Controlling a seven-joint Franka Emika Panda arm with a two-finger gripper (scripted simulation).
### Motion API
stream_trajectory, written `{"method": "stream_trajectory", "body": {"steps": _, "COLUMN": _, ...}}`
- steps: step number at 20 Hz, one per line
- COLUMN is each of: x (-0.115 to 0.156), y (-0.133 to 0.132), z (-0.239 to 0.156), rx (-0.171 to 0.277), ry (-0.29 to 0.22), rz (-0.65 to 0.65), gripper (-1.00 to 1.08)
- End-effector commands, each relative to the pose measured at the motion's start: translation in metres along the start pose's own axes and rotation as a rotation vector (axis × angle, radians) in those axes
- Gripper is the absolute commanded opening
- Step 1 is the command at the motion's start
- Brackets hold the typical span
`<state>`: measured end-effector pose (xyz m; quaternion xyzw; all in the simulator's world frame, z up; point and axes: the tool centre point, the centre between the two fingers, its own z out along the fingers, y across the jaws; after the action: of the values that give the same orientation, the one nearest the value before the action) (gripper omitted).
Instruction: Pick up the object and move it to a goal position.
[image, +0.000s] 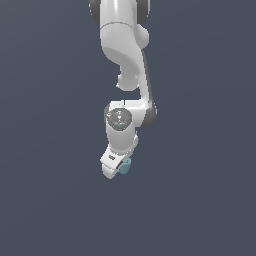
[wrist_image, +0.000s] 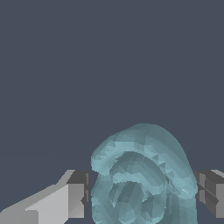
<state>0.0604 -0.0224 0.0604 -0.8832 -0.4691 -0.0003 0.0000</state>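
The object is a tiny pale teal lumpy blob, peeking out beside the tip of my white gripper in the exterior view. In the wrist view the object fills the space between my two fingers, one finger on one side and the other finger on the other, both touching it. The gripper is shut on the object. The arm hangs down from the top of the exterior view, tilted, with the hand at its lower end.
A plain dark blue-grey surface spreads all around. No other objects, containers or edges show in either view.
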Motion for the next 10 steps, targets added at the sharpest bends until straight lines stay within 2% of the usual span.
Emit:
{"method": "stream_trajectory", "body": {"steps": 1, "x": 0.000, "y": -0.001, "z": 0.000, "rx": 0.000, "ry": 0.000, "rz": 0.000, "gripper": -1.00}}
{"method": "stream_trajectory", "body": {"steps": 10, "x": 0.008, "y": -0.028, "z": -0.007, "rx": 0.000, "ry": 0.000, "rz": 0.000, "gripper": -1.00}}
